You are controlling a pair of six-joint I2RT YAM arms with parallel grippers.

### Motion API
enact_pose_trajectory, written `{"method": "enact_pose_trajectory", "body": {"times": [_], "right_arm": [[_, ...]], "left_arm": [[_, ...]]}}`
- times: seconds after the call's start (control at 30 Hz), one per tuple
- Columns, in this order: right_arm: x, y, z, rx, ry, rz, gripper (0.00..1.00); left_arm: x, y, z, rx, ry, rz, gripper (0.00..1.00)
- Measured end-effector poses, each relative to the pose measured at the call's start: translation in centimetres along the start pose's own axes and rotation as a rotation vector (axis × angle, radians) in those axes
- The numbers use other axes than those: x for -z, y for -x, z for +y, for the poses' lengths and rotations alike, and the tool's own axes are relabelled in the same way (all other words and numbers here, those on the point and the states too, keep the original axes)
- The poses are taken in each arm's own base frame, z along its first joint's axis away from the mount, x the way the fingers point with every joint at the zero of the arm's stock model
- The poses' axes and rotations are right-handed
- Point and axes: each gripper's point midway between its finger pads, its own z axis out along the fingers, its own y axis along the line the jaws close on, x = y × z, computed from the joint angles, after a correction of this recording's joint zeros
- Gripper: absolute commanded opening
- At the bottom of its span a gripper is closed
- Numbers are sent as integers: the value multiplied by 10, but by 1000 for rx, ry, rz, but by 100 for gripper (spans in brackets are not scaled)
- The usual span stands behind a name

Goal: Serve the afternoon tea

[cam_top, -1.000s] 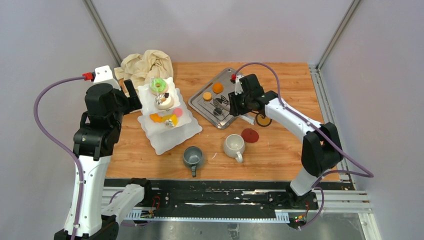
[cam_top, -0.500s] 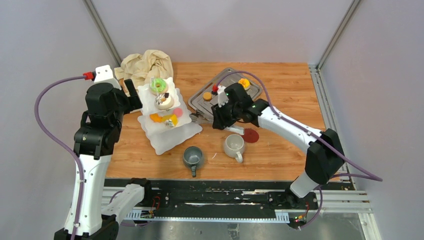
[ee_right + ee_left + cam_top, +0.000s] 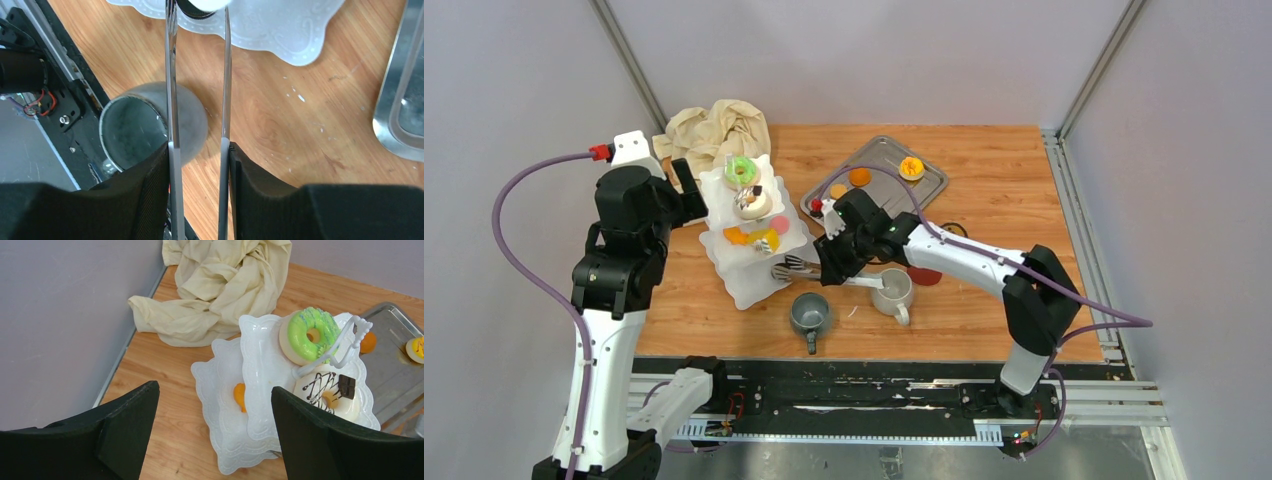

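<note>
The white three-tier stand (image 3: 759, 285) stands at the left and carries a green ring doughnut (image 3: 742, 171), a white chocolate-striped doughnut (image 3: 753, 202) and orange (image 3: 736, 236), yellow and pink (image 3: 781, 224) pastries. My right gripper (image 3: 829, 262) is shut on steel tongs (image 3: 172, 100). The tong tips pinch a white, dark-based pastry (image 3: 202, 6) at the front edge of the stand's bottom tier. The grey mug (image 3: 810, 315) lies just under the tongs and the white mug (image 3: 891, 290) is to its right. My left gripper (image 3: 215, 390) is open and empty above the stand's (image 3: 260, 360) left side.
The steel tray (image 3: 879, 160) at the back holds orange (image 3: 860, 177) and yellow (image 3: 912, 167) pastries. A beige cloth (image 3: 714, 128) lies at the back left. A red disc (image 3: 924, 275) lies by the white mug, partly under my right arm.
My right arm has swung left and nearer, from over the tray to the stand's front edge, carrying the tongs. The left arm has not moved.
</note>
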Motion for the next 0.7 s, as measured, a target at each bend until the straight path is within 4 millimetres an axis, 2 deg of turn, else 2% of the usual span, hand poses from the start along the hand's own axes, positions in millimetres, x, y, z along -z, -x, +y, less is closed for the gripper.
{"method": "enact_pose_trajectory", "body": {"times": [0.13,0.3,0.7], "right_arm": [[-10,9,13,-8,23,-24,22],[-32,19,27,-30,31,-60,23],[-67,31,42,-142,15,-191,26]], "left_arm": [[0,-1,0,0,1,1,86],[0,-3,1,9,6,1,86],[-2,-3,-4,2,-1,4,86]]}}
